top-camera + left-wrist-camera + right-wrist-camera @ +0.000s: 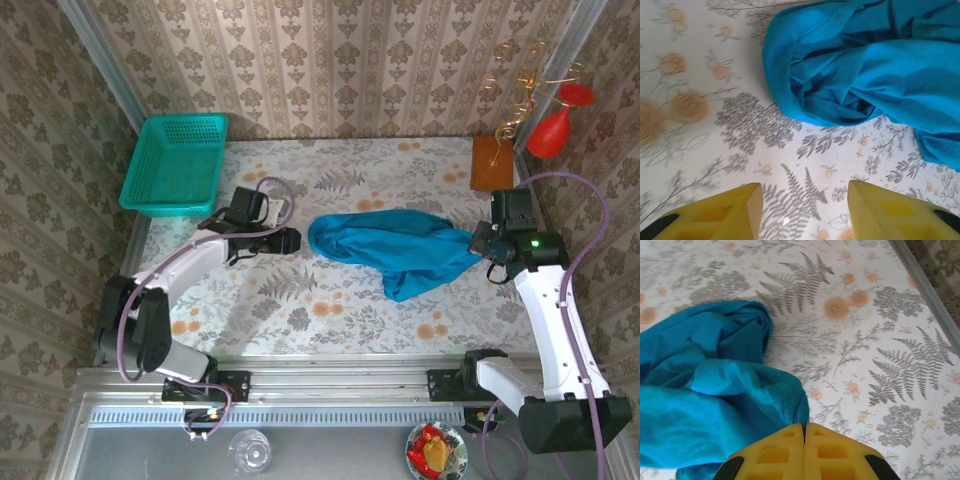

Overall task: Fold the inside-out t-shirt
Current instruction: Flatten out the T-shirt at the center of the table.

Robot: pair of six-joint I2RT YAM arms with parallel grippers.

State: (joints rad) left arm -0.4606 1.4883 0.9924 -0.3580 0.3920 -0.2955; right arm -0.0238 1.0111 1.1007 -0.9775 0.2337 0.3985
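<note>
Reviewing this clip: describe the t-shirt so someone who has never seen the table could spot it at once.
On the floral table, look just right of centre: the t-shirt is a crumpled blue heap of soft cloth, its right end pinched in the right gripper. The teal basket in the far left corner is rigid mesh instead.

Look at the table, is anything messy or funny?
Yes: the t-shirt lies in a crumpled heap in the middle of the table, not flat. The right gripper is shut, pinching one edge; the left gripper hangs open beside it.
</note>
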